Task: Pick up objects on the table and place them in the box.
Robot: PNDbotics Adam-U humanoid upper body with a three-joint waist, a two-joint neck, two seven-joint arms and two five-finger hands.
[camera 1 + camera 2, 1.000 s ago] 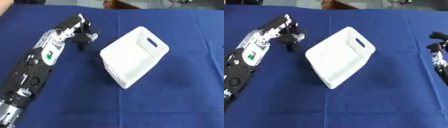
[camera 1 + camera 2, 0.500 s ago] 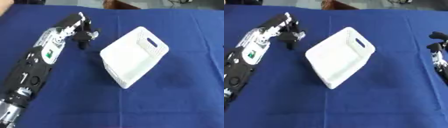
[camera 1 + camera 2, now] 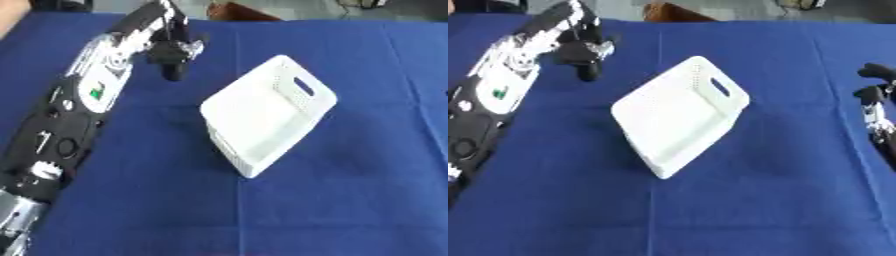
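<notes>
The white plastic box (image 3: 262,112) lies in the middle of the blue table (image 3: 350,200). It is turned askew, with a handle slot in its far right wall, and I see nothing inside it. My left arm reaches up the left side of the table, and my left hand (image 3: 171,49) hovers above the cloth to the far left of the box, apart from it. A short dark shape (image 3: 173,73) hangs under the hand. I cannot tell whether it is a held thing or part of the hand. My right hand (image 3: 875,100) rests at the right edge, fingers relaxed and holding nothing.
A brown object (image 3: 236,10) shows just beyond the table's far edge. The blue cloth stretches bare in front of and to the right of the box. No loose objects show on it.
My left hand has risen a little. The box and my right hand have stayed put.
</notes>
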